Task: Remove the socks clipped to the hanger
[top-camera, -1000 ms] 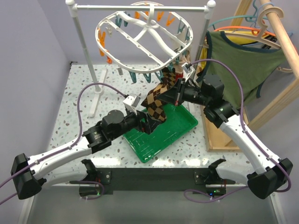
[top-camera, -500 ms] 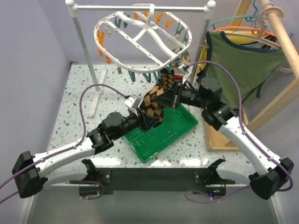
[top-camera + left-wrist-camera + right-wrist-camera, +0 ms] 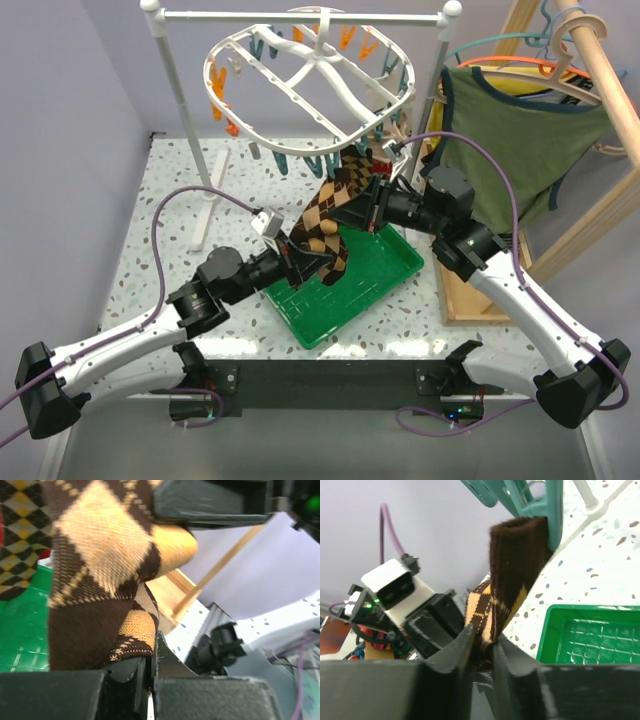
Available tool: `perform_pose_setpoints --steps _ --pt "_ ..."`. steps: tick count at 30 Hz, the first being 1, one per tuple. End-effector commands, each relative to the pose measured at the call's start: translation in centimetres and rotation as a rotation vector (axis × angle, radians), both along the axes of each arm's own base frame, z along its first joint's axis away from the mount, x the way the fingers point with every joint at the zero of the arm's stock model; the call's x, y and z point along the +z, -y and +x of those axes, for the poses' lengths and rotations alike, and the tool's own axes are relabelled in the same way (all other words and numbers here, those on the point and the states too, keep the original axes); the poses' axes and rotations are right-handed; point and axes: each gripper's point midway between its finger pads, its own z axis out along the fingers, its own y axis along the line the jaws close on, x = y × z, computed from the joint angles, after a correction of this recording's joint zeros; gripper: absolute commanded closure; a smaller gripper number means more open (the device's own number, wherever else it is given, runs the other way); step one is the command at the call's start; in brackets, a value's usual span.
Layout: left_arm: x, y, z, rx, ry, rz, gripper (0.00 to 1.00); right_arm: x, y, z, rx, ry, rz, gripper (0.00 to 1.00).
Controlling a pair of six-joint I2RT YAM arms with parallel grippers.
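Observation:
One of the socks [image 3: 328, 212], brown-and-tan checkered, hangs slanted from a teal clothespin [image 3: 553, 510] on the white oval hanger [image 3: 210, 70]. My left gripper [image 3: 305, 262] is shut on the sock's lower end, high above the green tray [image 3: 385, 272]. In the left wrist view the fabric [image 3: 100, 555] bulges over the closed jaws of the left gripper [image 3: 148, 652]. My right gripper [image 3: 368, 205] holds the sock higher up, below the pin. In the right wrist view the sock [image 3: 515, 565] fills the narrow gap of the right gripper [image 3: 484, 637], touching both fingers.
The tray's floor [image 3: 20, 630] is empty. The hanger hangs on a white rail stand [image 3: 180, 100]. An olive tank top [image 3: 520, 140] on a wooden rack [image 3: 600, 60] stands at the right. Orange and teal pins dangle from the rim.
My left gripper closed on the sock's lower end and rose a little. The right gripper barely moved.

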Motion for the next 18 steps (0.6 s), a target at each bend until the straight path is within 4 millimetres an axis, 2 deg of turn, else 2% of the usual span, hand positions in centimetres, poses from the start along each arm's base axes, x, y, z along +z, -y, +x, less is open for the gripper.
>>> perform_pose_setpoints --steps 1,4,9,15,18 --pt "0.8 0.0 -2.6 -0.114 -0.029 -0.063 1.0 -0.2 0.5 0.4 -0.035 0.047 -0.058 0.73" --pt "0.2 0.1 -4.1 -0.185 -0.055 -0.064 1.0 -0.4 1.0 1.4 -0.083 0.071 -0.107 0.64" --pt "-0.3 -0.4 -5.1 -0.212 -0.074 -0.074 1.0 0.7 1.3 2.5 -0.12 0.144 -0.144 0.54" --pt "-0.5 0.1 -5.7 -0.26 -0.082 -0.073 1.0 2.9 1.3 4.2 -0.16 0.26 -0.17 0.5" --pt "-0.5 0.3 -5.8 -0.271 -0.084 -0.076 1.0 3.7 1.0 5.1 -0.166 0.292 -0.182 0.46"
